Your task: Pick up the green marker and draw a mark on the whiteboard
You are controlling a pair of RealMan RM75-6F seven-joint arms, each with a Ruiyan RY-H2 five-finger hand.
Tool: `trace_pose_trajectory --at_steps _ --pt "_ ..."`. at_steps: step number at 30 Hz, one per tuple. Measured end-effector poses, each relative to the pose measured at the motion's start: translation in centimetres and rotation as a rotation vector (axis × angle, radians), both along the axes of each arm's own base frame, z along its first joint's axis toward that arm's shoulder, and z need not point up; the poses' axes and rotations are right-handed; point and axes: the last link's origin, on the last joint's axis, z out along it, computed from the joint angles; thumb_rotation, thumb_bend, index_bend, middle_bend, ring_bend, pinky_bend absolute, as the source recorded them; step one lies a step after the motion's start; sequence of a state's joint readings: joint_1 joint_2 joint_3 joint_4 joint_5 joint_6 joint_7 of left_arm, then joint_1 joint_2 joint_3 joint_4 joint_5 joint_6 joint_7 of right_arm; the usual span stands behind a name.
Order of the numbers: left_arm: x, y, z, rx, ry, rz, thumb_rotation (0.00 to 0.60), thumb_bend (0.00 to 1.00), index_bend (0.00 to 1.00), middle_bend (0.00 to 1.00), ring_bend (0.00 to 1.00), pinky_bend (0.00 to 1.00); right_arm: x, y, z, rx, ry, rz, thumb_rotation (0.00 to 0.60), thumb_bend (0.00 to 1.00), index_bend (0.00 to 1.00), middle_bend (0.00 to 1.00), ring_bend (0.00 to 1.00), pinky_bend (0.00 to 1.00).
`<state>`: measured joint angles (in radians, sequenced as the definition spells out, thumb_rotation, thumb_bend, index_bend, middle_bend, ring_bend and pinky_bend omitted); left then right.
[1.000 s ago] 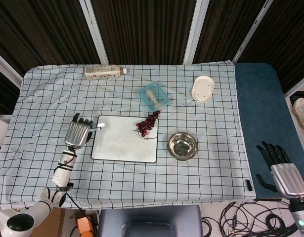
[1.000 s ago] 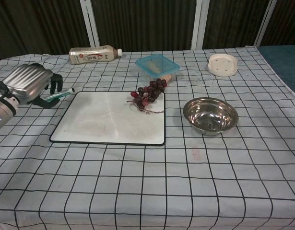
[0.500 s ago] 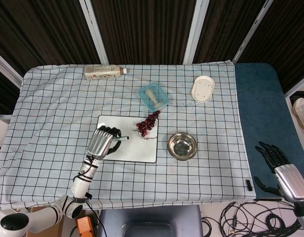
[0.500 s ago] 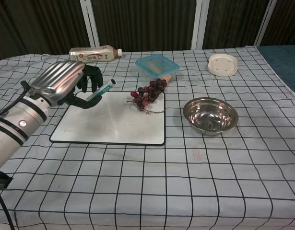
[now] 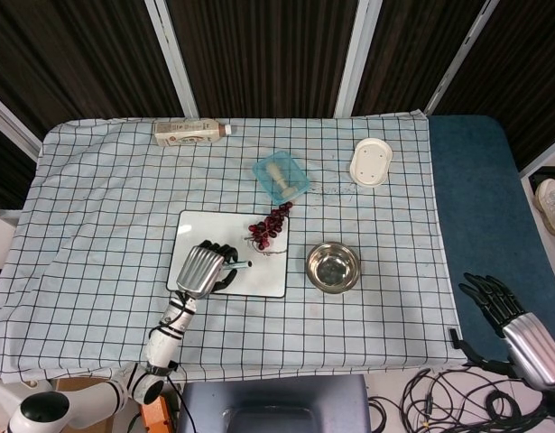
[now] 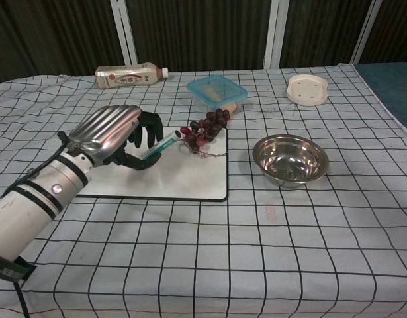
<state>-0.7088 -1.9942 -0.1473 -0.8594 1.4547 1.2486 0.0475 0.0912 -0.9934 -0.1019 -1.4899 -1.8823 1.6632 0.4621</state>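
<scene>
My left hand is curled around the green marker, which sticks out from my fingers toward the grapes, its white end just short of them. A second ago this hand was at the whiteboard's left edge with the marker barely over the rim; half a second ago it had come in over the board's left part. Now it sits over the near half of the whiteboard, toward the middle, as the head view shows with my hand covering the board's near-left part and the marker pointing right. So picking up is done, in my judgement, and I am carrying the pen across to find a spot to write.

I cannot tell whether the tip touches the board; the marker lies nearly flat, so I think it needs tilting down before any line appears. No mark shows on the white surface yet. The grapes lie on the board's far-right corner, which I should steer clear of.

My right hand hangs off the table's near-right corner, fingers spread, holding nothing; it has drifted slightly lower in view.
</scene>
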Motion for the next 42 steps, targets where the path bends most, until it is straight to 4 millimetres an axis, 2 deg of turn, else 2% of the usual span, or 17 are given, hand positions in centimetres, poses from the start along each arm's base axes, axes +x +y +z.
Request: trace_pose_trajectory --at_steps 8,20,30,42 --pt "0.1 0.0 -1.1 -0.002 0.035 -0.002 0.600 0.53 0.80 0.80 0.56 0.48 0.0 -0.1 -0.2 -0.008 0.013 -0.010 0.600 0.29 0.00 0.00 0.00 0.04" --pt "-1.4 0.7 -1.4 0.002 0.066 0.043 0.600 0.52 0.80 0.80 0.56 0.47 -0.1 -0.1 -0.3 0.004 0.030 -0.021 0.600 0.29 0.00 0.00 0.00 0.04" --pt "-2.1 0.8 -1.1 0.008 0.076 0.050 0.600 0.52 0.80 0.80 0.56 0.46 -0.2 -0.2 -0.5 0.009 0.042 -0.018 0.600 0.29 0.00 0.00 0.00 0.04" --pt "-4.0 1.2 -0.1 0.026 0.096 0.087 0.600 0.52 0.80 0.80 0.56 0.46 -0.2 -0.2 -0.4 0.007 0.042 -0.023 0.600 0.29 0.00 0.00 0.00 0.04"
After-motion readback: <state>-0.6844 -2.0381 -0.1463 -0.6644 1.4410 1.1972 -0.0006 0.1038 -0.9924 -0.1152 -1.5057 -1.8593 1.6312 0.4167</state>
